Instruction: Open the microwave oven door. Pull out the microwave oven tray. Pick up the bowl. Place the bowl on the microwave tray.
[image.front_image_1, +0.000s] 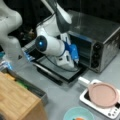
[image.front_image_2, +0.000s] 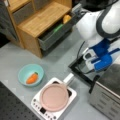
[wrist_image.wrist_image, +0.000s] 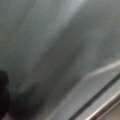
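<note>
Grey table (image.front_image_1: 65, 100) beneath everything, seen in both front views. Microwave oven (image.front_image_1: 100, 37) standing at a front view's right, long axis running from upper left to lower right, three black knobs stacked on its near end. Microwave oven door (image.front_image_1: 60, 70) already swung down and lying flat on the table before the opening, dark glass facing up, bar handle along the outer edge toward a front view's bottom left. Wooden cabinet (image.front_image_2: 37, 20) with an open drawer at a front view's top left. White arm bent low over the opened door, blue-cased gripper (image.front_image_1: 75, 58) down at the mouth of the oven; state of the fingers: cannot tell. Microwave oven tray not distinguishable from the door and the dark opening. White square appliance (image.front_image_2: 53, 100) carrying a pink pan (image.front_image_2: 54, 97), well apart from the door. Bowl (image.front_image_2: 30, 75) upright on the table, left of the appliance in a front view, orange food inside, untouched. Wrist view: only blurred grey surface and a pale metal edge.
</note>
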